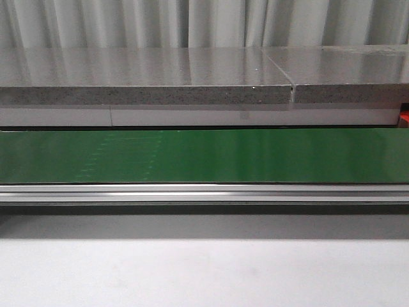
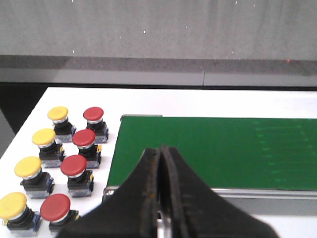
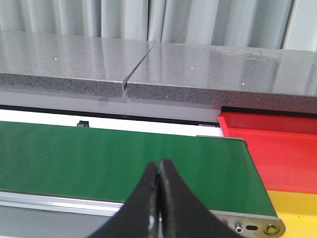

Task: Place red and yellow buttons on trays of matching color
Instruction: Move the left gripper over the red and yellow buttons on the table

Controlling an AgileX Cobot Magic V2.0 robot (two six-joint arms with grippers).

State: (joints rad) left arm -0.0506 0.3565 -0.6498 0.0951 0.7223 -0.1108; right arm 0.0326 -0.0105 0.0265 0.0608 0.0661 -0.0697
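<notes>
The left end effector [image 2: 161, 163], black fingers pressed together and holding nothing, hangs over the near edge of the flat green conveyor belt [image 2: 218, 151]. At lower left of the left wrist view, four yellow mushroom-head push buttons [image 2: 43, 137] and four red mushroom-head push buttons [image 2: 84, 138] stand in two columns on the white tabletop [image 2: 198, 101]. The right end effector [image 3: 159, 173] is likewise closed and empty above the belt; at right of its view, a red plastic tray [image 3: 277, 153] sits beside a yellow plastic tray [image 3: 297, 213].

Green belt [image 1: 204, 155] smooth, semi-gloss; speckled stone-look slab [image 1: 140, 77] polished; red tray [image 3: 277, 148] glossy plastic.
</notes>
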